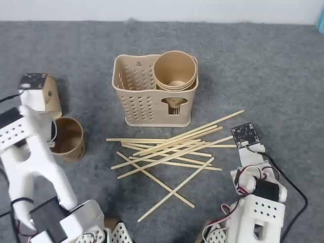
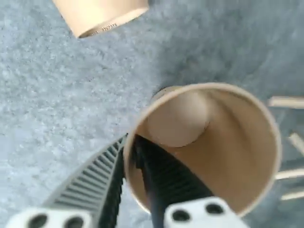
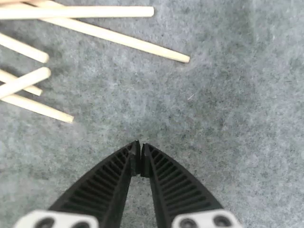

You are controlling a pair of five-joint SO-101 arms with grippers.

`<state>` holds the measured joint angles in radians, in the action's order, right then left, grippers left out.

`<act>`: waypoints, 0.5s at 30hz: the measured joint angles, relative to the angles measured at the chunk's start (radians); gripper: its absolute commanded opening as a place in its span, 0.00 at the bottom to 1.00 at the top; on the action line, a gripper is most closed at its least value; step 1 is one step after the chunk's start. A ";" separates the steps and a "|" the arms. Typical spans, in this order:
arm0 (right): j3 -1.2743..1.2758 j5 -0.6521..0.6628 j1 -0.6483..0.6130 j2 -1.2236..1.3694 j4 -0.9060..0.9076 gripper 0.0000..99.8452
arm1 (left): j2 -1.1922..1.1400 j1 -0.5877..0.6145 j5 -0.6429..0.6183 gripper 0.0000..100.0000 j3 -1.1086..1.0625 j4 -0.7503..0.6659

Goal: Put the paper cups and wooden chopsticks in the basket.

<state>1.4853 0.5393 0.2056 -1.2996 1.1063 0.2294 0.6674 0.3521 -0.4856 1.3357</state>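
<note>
Paper cups (image 1: 175,71), nested in a stack, stand upright at one end of the perforated beige basket (image 1: 139,101). The basket sits on a grey carpet (image 1: 263,66) that runs back to a pale wall (image 1: 152,9). Wooden chopsticks (image 1: 169,152) lie scattered and crossed on the carpet in front of the basket.

The left arm bends over at the edge of the scatter. The left gripper (image 2: 130,142) pinches the wall of a single cup (image 2: 204,142), with one finger inside against the inner side and the other outside, the rim caught between them. The cup's mouth faces back toward the wrist; whether its base rests on the carpet cannot be told. Beyond the jaw tips, well clear of the held cup, another cup (image 2: 99,14) lies on the carpet.

The right arm is folded low near the chopsticks' ends. The right gripper (image 3: 140,145) points down at the carpet with its jaws pressed together tip to tip. The nearest chopstick ends lie ahead of those tips and off to one side, apart from them.
</note>
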 measured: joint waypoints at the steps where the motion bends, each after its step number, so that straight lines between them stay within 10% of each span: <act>1: 0.000 0.000 0.000 0.000 0.000 0.02 | 0.000 -0.009 -0.043 0.01 0.020 0.006; 15: 0.000 0.000 0.000 0.000 0.000 0.02 | 0.000 -0.109 -0.422 0.01 0.427 0.230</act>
<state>1.4853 0.5393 0.2056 -1.2996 1.1063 0.2294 0.5585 -0.0698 -0.0591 1.5658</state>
